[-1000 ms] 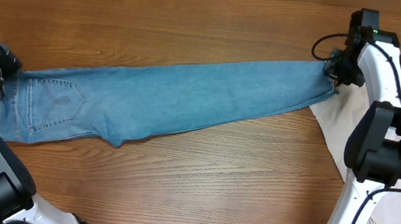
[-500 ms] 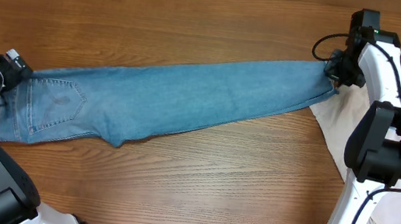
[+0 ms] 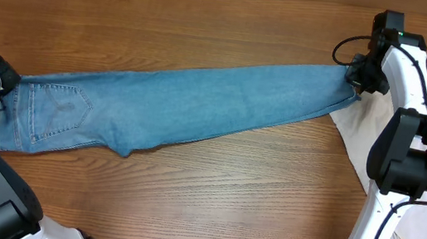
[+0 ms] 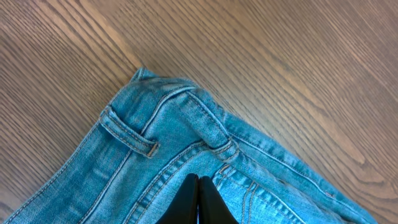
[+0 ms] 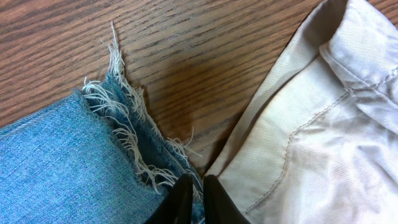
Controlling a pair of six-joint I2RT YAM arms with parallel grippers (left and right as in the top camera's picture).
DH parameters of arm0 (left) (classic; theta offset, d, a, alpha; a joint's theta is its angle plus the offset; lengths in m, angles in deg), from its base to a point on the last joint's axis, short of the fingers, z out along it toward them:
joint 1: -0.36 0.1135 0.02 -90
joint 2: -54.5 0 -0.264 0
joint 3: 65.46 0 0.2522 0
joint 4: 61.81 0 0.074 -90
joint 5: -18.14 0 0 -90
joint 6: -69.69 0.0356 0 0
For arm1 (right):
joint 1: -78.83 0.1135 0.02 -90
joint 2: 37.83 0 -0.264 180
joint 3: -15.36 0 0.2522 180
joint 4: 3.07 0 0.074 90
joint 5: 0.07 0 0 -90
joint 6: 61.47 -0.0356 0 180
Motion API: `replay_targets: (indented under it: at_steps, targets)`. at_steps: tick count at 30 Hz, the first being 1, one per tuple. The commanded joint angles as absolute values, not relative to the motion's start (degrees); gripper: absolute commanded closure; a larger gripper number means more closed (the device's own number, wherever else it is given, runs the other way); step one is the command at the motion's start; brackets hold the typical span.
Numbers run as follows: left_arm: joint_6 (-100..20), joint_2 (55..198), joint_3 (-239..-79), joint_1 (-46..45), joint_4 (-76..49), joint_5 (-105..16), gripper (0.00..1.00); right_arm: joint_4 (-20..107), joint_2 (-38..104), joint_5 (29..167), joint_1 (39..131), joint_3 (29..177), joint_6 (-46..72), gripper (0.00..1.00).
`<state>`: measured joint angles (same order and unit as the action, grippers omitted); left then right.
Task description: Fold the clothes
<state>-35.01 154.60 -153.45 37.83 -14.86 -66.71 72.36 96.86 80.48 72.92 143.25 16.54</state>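
jeans [image 3: 199, 101] stretch between left claw [image 4: 198, 184] and right claw [image 5: 193, 182].

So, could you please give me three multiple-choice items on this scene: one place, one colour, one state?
1. The jeans have their waistband by: A the left gripper; B the right gripper; C neither.
2. The garment beside the frayed hem is: A red; B beige; C black.
3. The right gripper is: A wide open; B shut on the hem; C away from the cloth.
Answers: A, the left wrist view shows a belt loop there; B, pale tan cloth lies there; B, its jaws pinch the hem.
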Motion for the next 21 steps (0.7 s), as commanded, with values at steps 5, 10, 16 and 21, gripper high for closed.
replay_targets:
  at_steps: [5,10,16,21]
  targets:
    - [-35.1,157.5,-151.6,37.0,-17.4,-67.4,0.96,72.3,95.5,79.7,73.0,144.8,16.5,0.89]
    - [-35.1,164.0,-151.6,37.0,-25.8,-67.4,0.96,72.6,95.5,79.7,73.0,144.8,16.5,0.89]
    - [-37.0,174.7,-151.6,37.0,-33.4,-67.3,0.96,72.9,95.5,79.7,73.0,144.8,16.5,0.89]
    - [-37.0,178.5,-151.8,37.1,-37.6,-67.9,0.89,74.0,95.5,79.6,73.0,144.8,16.5,0.89]
